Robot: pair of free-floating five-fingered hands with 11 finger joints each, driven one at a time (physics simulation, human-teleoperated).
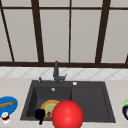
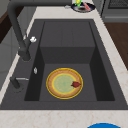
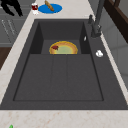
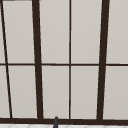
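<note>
A black hand (image 1: 39,114) hangs at the front edge of a dark sink (image 1: 105,100), out beyond the front left corner of its basin. It is the one hand in the front view and sits in the left half there, so it reads as the left hand. Whether its fingers are spread or curled cannot be told — it shows as a dark blob with a thin part hanging down. In the right side view a hand (image 3: 11,7) shows at the far corner, off the counter's front edge, with dark fingers pointing downward and nothing in them.

To the right of the hand and behind it, a round plate (image 1: 49,106) lies flat on the basin floor — orange rim, yellow ring, pale green centre. A small red piece (image 2: 76,84) rests on the plate, on the side toward the front of the sink. The hand is well clear of the plate and does not touch it.

To the right of the hand, a large red ball (image 1: 67,115) covers part of the plate in the front view. To the hand's left, on the counter, sit a blue plate (image 1: 11,108) with a brown stick (image 1: 7,104) on it and a small red-and-white jar (image 1: 5,117). Behind the hand, past the basin, stands the faucet (image 1: 56,72). Far to the right, at the counter's edge, is a dark bowl (image 1: 125,110).
</note>
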